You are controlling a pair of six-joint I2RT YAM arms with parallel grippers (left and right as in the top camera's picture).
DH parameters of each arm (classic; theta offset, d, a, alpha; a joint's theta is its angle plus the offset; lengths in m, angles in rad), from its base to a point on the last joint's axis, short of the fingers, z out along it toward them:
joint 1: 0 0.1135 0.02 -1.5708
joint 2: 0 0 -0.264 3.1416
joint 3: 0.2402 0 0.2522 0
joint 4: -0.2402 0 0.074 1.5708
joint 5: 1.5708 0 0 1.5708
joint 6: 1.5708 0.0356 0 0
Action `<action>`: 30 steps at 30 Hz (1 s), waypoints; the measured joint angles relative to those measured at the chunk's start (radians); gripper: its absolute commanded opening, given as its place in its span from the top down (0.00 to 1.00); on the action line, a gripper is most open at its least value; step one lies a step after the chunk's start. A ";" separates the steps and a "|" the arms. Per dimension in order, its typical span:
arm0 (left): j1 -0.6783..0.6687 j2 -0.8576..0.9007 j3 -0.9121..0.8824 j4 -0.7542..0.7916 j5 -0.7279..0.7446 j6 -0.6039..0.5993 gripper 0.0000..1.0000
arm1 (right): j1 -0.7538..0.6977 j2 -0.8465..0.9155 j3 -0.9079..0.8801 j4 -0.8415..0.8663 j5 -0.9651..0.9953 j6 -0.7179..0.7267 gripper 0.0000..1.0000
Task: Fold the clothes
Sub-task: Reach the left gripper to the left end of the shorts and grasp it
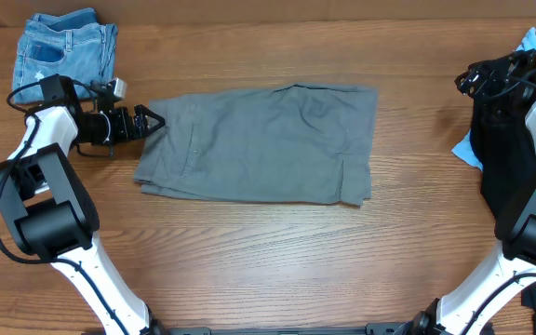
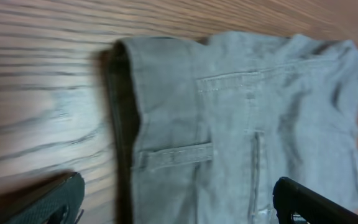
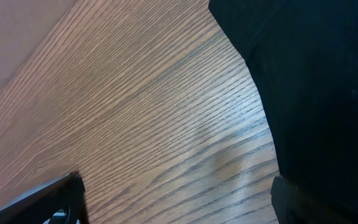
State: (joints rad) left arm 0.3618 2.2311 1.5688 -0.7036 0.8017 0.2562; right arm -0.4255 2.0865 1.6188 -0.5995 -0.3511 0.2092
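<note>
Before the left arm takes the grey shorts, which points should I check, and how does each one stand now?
1. Left tool open: ok.
2. Left tool at the edge of the grey shorts: ok.
3. Grey shorts lie flat: ok, slight wrinkles only.
4. Left tool low enough to pinch the cloth: cannot tell.
5. Right tool empty: ok, it is open beside the black garment.
6. Denim shorts apart from the grey shorts: ok.

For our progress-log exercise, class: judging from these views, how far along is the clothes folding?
Done: the denim shorts sit folded at the left corner. In hand: the grey shorts lie flat mid-table, the open left pincer at their waistband edge, not gripping. Left: the black garment and light-blue cloth lie bunched at the right, beside the open right pincer.
</note>
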 measured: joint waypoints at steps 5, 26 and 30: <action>-0.003 0.019 0.018 -0.087 0.050 0.058 0.00 | 0.000 0.000 0.000 0.001 0.000 0.000 0.00; -0.028 0.064 0.015 -0.199 -0.014 0.076 0.96 | 0.000 0.000 0.000 0.000 0.000 0.000 0.00; -0.028 0.064 0.031 -0.224 -0.041 0.036 0.96 | 0.000 0.000 0.000 0.000 0.000 0.000 0.00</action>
State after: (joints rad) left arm 0.3340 2.2955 1.5997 -0.9276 0.7605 0.2924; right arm -0.4255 2.0865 1.6188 -0.5995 -0.3511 0.2092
